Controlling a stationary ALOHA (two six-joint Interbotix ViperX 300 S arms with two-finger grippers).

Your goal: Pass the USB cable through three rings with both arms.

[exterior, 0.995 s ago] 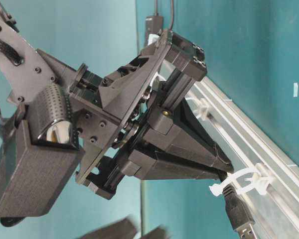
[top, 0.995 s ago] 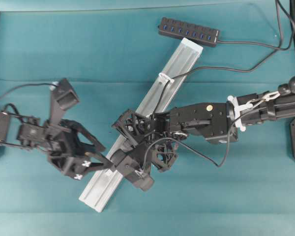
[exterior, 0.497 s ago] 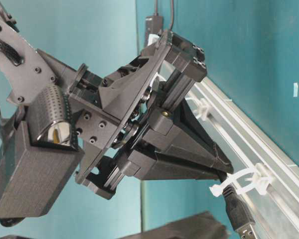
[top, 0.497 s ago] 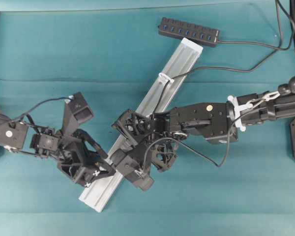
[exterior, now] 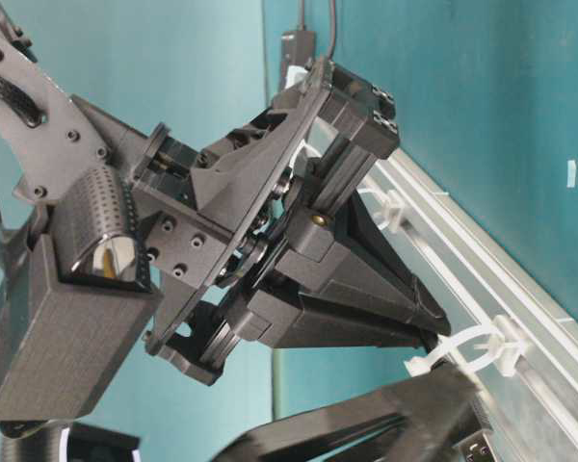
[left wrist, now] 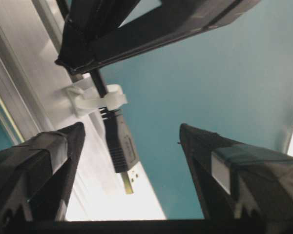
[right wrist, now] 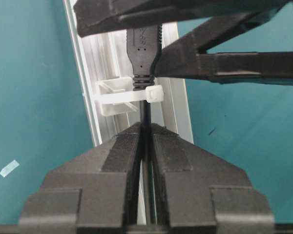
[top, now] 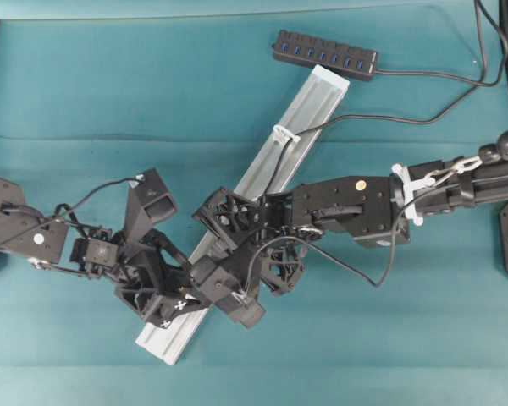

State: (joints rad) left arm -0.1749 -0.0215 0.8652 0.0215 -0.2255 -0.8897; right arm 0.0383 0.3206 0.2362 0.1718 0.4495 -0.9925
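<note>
Right hand (right wrist: 145, 146) is clamped on the USB cable (right wrist: 145, 109) just behind a white ring (right wrist: 124, 95) on the aluminium rail (top: 262, 169); the plug (left wrist: 121, 146) protrudes beyond the ring. Left hand (left wrist: 132, 146), jaws spread wide and empty, brackets the plug without touching it, above the teal desk (top: 85, 85).

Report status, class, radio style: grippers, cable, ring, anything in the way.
Right gripper shut on USB cable. Left gripper open, straddling the plug just past the ring. Nothing blocking the plug.
</note>
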